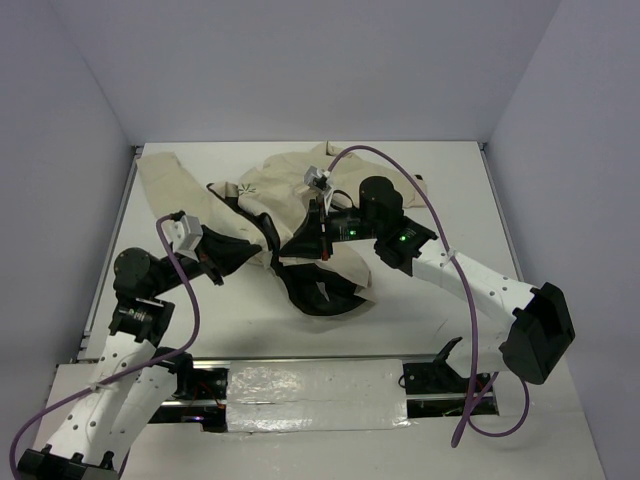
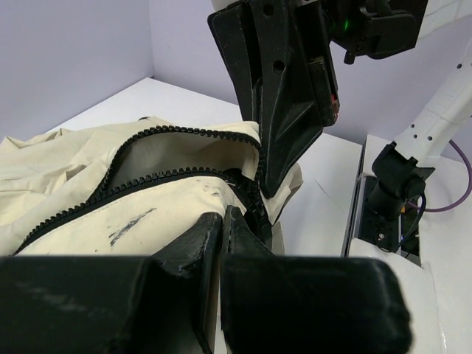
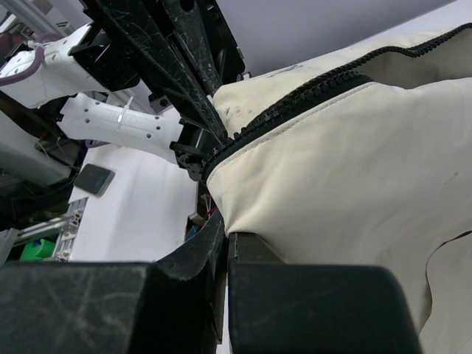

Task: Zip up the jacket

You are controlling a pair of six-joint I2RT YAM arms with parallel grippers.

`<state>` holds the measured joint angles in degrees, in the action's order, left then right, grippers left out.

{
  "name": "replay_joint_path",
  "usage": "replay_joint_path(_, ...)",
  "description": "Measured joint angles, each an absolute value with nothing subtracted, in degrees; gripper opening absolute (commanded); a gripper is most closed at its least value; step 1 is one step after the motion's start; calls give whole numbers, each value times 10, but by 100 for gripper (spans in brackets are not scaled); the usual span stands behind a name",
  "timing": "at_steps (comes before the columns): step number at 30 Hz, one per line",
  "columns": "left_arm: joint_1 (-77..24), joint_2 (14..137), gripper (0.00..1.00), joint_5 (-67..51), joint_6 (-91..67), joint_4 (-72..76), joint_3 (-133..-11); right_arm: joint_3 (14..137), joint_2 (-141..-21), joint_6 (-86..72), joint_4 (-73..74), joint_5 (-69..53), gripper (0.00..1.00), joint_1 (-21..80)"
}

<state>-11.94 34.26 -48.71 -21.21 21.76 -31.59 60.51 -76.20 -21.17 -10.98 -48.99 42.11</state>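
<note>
The jacket (image 1: 285, 175) lies crumpled mid-frame on the table (image 1: 450, 200). The left gripper (image 2: 221, 215) and right gripper (image 3: 227, 236) are each closed tight on its fabric beside the zipper (image 2: 192, 131), which could skew and jam if either grip slips.

Left arm: rises from its base at the near left, elbow folded, forearm directed to the right. Left gripper (image 1: 262, 243): fingers (image 2: 195, 243) pressed together, with an edge of the jacket (image 2: 169, 203) pinched between them.

Right arm: extends from the near right, forearm directed to the left, wrist about level. Right gripper (image 1: 300, 248): fingers (image 3: 199, 254) pressed together on the jacket fabric.

The two grippers face each other, their tips just beside one another.
</note>
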Motion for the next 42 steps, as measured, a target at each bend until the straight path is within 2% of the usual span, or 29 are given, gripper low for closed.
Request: replay_joint_path(42, -137, 342, 0, -483, -194, 197, -316, 611, -763, -207, -103, -494, 0, 421)
